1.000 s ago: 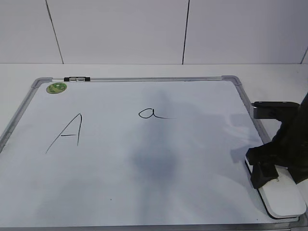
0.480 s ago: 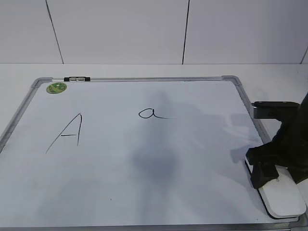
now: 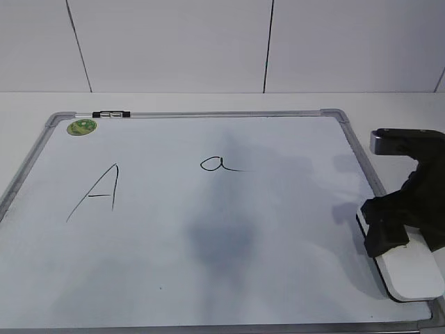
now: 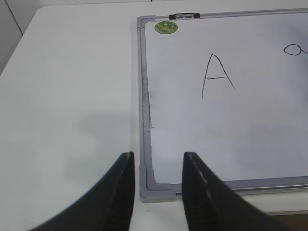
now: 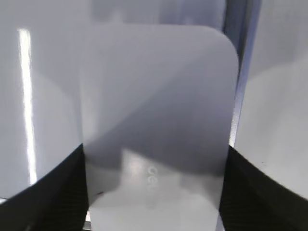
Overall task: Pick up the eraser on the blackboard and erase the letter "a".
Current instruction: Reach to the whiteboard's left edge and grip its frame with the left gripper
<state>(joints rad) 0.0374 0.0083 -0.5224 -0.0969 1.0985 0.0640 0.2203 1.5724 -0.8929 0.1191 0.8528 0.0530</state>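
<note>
Black fingers of my right gripper (image 3: 398, 233) sit on either long side of the eraser (image 3: 411, 271), pressed up against its white plastic edges in the right wrist view, so I read it as pinching the block. Faint grey lettering shows on the eraser's top between the fingers (image 5: 41, 192). I cannot tell from these views whether the block rests on the surface or is raised off it.

The eraser lies at the lower right corner of the blackboard (image 3: 208, 292), close along the right side of the grey frame, its dark underside showing as a thin rim at the near end.

My left gripper (image 4: 155, 190) hangs over the opposite, near-left corner of the board, fingers spread apart with the grey corner piece (image 4: 148, 185) visible in the gap, holding nothing. It does not show in the exterior view.

On the writing surface, the letter "a" (image 3: 221, 165) sits right of centre in the upper half, thin black marker with a tail trailing right, well apart from the eraser. A larger capital "A" (image 3: 97, 191) stands to the left. Round green sticker (image 3: 82, 127) in the far-left corner, and a small black clip (image 3: 111, 113) on the top frame just beside it.
</note>
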